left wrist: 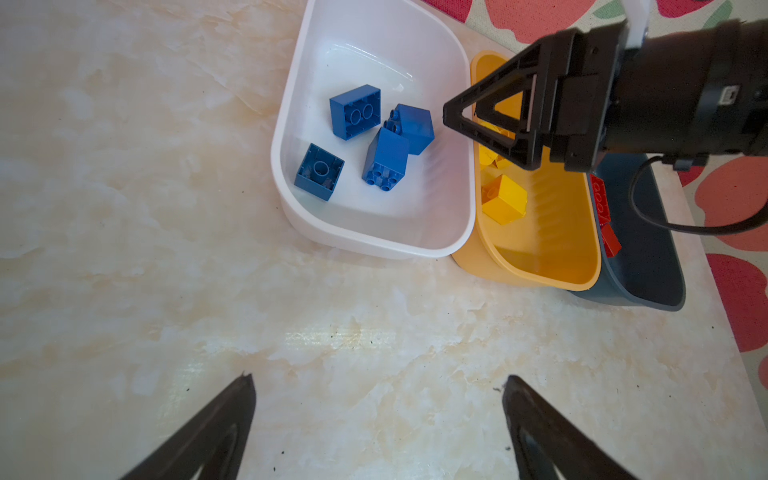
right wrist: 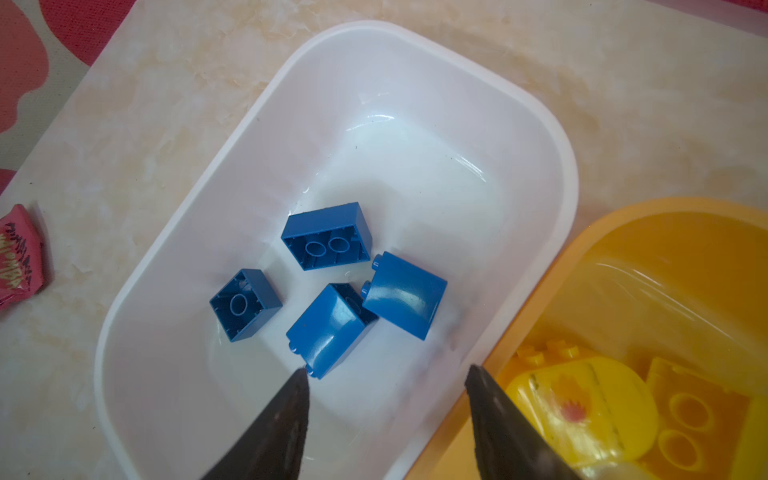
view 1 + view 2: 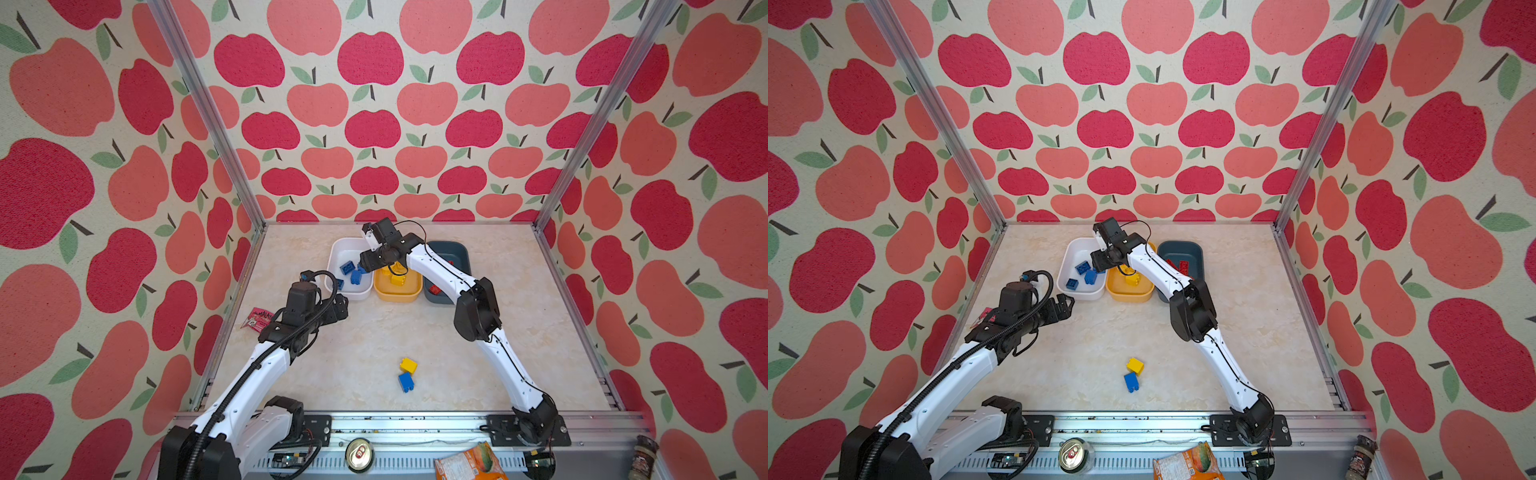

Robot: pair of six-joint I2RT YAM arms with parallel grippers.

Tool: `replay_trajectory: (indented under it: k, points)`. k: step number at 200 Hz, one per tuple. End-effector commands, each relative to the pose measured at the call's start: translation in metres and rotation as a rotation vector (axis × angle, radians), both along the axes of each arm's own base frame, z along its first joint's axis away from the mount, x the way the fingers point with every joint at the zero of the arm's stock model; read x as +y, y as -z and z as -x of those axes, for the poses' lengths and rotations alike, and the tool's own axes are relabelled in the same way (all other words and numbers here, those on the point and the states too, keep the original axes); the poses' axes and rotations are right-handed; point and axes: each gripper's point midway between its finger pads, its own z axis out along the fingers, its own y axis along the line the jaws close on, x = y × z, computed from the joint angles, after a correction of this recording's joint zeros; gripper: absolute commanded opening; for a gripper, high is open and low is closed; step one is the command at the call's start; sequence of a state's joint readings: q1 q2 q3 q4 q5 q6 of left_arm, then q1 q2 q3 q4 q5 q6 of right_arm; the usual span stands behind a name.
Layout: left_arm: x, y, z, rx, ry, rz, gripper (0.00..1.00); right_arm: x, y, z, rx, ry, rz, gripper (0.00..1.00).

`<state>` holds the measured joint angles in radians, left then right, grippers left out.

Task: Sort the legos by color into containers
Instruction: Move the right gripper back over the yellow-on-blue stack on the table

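Observation:
Three containers stand in a row at the back: a white tub, a yellow tub and a dark blue tub. Several blue legos lie in the white tub. Yellow legos, one rounded with a red centre, fill the yellow one, and red legos the dark one. My right gripper hangs open and empty over the white tub's edge by the yellow tub. My left gripper stands wide open over bare table before the white tub. A yellow lego and a blue lego lie loose near the front.
A red printed wrapper lies at the table's left edge behind the left arm. On the front rail sit a silver can, an orange snack bag and a dark jar. Metal frame posts bound the table corners.

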<state>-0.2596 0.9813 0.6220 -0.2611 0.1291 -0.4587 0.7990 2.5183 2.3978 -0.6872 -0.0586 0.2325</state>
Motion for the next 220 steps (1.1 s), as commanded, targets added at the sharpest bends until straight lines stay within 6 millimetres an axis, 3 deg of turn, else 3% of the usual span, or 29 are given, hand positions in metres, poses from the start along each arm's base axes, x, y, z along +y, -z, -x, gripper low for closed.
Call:
replay_trajectory:
  k: [1, 32, 61, 165, 220]
  points:
    - [0.002, -0.012, -0.001, -0.017, -0.011, 0.009, 0.95, 0.005, -0.058, 0.025, -0.062, -0.048, -0.075, 0.65]
    - [0.001, -0.010, -0.002, -0.017, -0.011, 0.010, 0.96, -0.008, -0.075, 0.058, -0.083, -0.067, -0.075, 0.75]
    - [0.000, -0.010, -0.004, -0.020, -0.007, 0.014, 0.96, -0.025, -0.073, 0.089, -0.053, -0.070, -0.061, 0.80]
    - [-0.001, -0.013, -0.006, -0.027, -0.003, 0.017, 0.96, -0.108, -0.026, 0.203, 0.035, -0.197, 0.191, 0.81]
    - [-0.002, -0.013, -0.004, -0.027, -0.003, 0.024, 0.96, -0.135, -0.001, 0.257, 0.089, -0.321, 0.332, 0.79]
